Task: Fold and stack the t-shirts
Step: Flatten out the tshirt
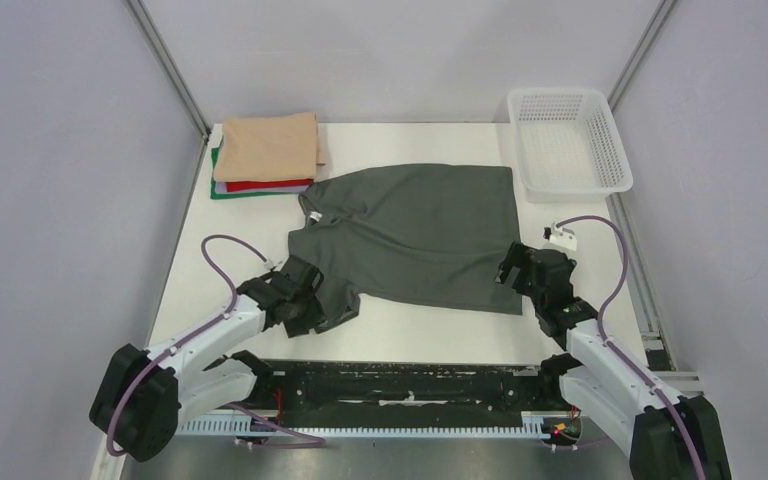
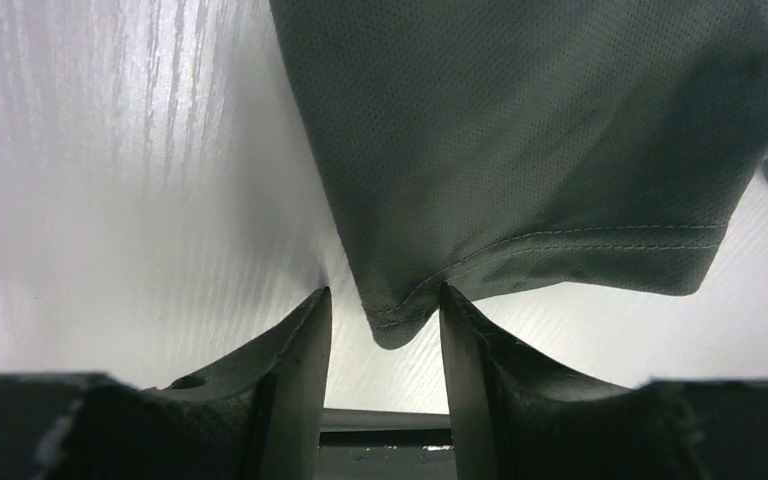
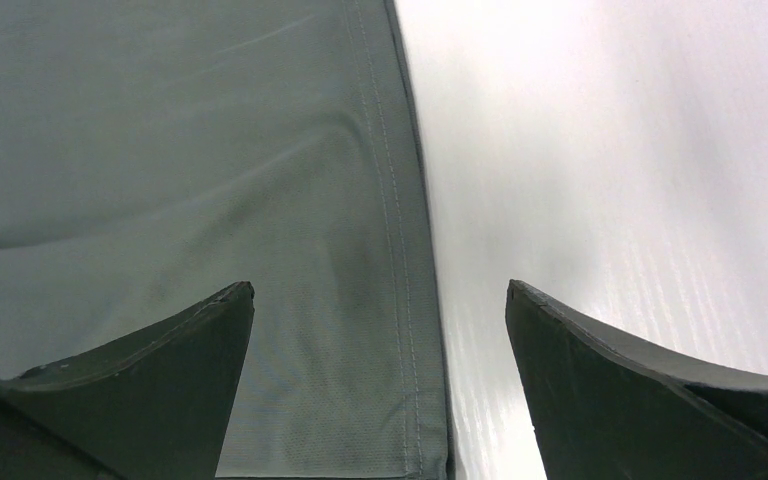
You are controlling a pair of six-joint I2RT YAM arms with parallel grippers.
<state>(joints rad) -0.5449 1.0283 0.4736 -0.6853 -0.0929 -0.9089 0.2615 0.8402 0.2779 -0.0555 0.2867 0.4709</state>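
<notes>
From the top view, the grey t-shirt (image 1: 420, 225) lies spread flat in the middle of the white worktop (image 1: 430, 335). Its collar points to the left and its bottom hem to the right. At the far left corner there is a stack of folded shirts: the tan t-shirt (image 1: 268, 145) is on top, below it a red t-shirt (image 1: 272, 185) shows its edge, and a green t-shirt (image 1: 222, 188) is at the bottom. A white lattice basket (image 1: 560, 96) stands at the far right corner, well apart from the stack. The left fingers (image 1: 315, 305) are at the near sleeve of the grey t-shirt. The right fingers (image 1: 512, 266) are at the hem, on its near part.

In the left wrist view, the left fingers (image 2: 300, 350) are partly spread. The stitched corner of the sleeve (image 2: 560, 150) hangs down into the gap between them. The right-hand finger seems to touch the hem line, while a small space remains on the other side, so the cloth is between the fingers but not pinched. The glossy worktop (image 2: 110, 200) fills the left side of the view.

In the right wrist view, the right fingers (image 3: 180, 360) are spread wide and hold nothing. They stand astride the hemmed edge of the grey t-shirt (image 3: 160, 150). One finger is over the cloth and the other is over the bare worktop (image 3: 610, 150). The double seam of the hem runs between them.
</notes>
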